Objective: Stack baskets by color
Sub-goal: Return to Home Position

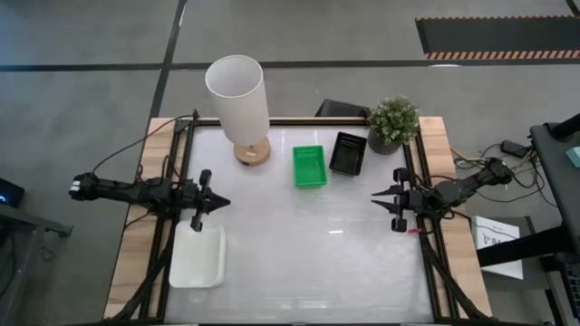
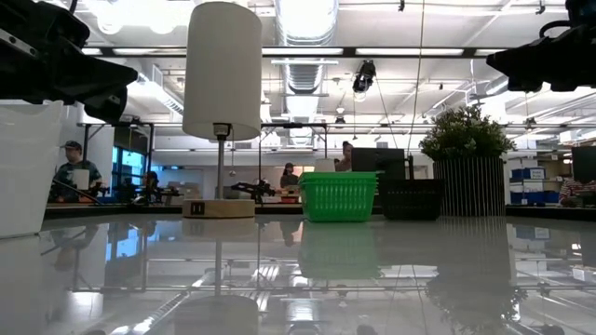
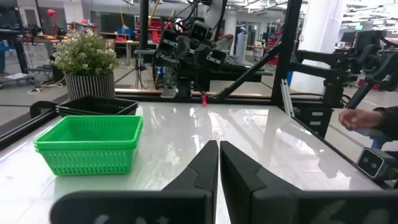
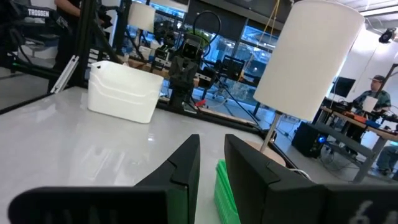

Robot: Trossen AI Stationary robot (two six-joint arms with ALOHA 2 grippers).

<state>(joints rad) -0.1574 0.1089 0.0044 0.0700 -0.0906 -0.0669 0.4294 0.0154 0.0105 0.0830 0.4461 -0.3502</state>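
Note:
A bright green basket (image 1: 309, 167) stands on its base on the white table's far half, and a black basket (image 1: 348, 152) sits just to its right. A larger white basket (image 1: 198, 255) rests at the near left. My left gripper (image 1: 225, 204) hovers shut above the left edge, pointing level toward the right, just beyond the white basket; in its own wrist view the left gripper (image 3: 219, 144) holds nothing. My right gripper (image 1: 373, 194) hovers at the right edge pointing left, and in the right wrist view the right gripper (image 4: 211, 138) stands slightly open and empty.
A tall white lamp (image 1: 237, 109) on a wooden foot stands at the far left of the table, beside the green basket. A potted plant (image 1: 393, 122) stands at the far right corner, next to the black basket. Dark frame rails (image 1: 172, 181) run along both sides.

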